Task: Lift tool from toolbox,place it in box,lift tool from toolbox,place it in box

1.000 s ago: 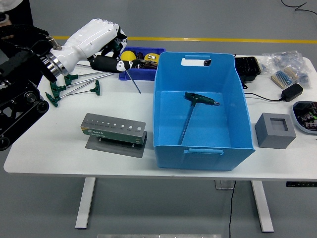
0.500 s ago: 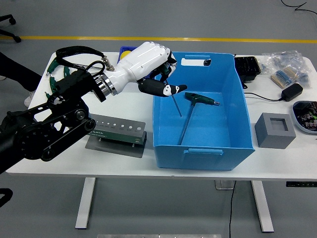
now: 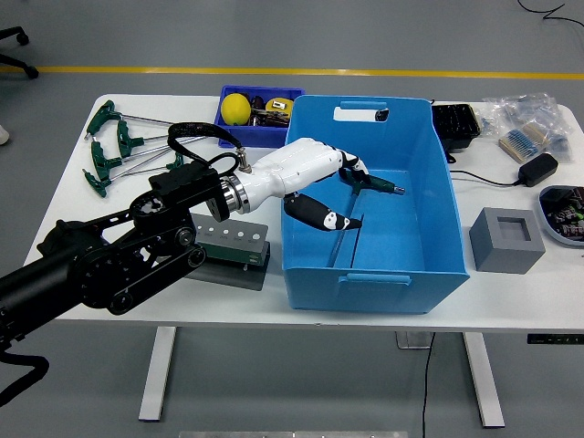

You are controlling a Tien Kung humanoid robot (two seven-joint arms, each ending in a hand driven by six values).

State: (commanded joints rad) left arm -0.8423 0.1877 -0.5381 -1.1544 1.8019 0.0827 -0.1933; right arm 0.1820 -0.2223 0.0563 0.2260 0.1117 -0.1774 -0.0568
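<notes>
A big blue box (image 3: 438, 196) stands mid-table. A green T-handle wrench (image 3: 376, 185) lies inside it, its shaft running toward the near wall. My left hand (image 3: 330, 190), white with black pads, reaches over the box's left wall and sits low inside, just left of that wrench's handle. Its fingers are curled and the thumb (image 3: 319, 217) sticks out below. The wrench it carried in shows its thin shaft just below the thumb. Several more green T-handle wrenches (image 3: 111, 146) lie at the far left. A small blue bin (image 3: 260, 135) with a yellow ball (image 3: 236, 107) stands behind the box.
A grey socket holder (image 3: 217, 239) stands under my forearm, left of the box. A grey foam block (image 3: 507, 239), a black charger (image 3: 537, 169) with its cable, a black tray (image 3: 454, 123), plastic bags (image 3: 529, 114) and a parts dish (image 3: 566, 212) lie to the right.
My left hand carried a wrench from the small blue bin rightward over the box's left wall, then down into the box. My arm swung across the table's left half.
</notes>
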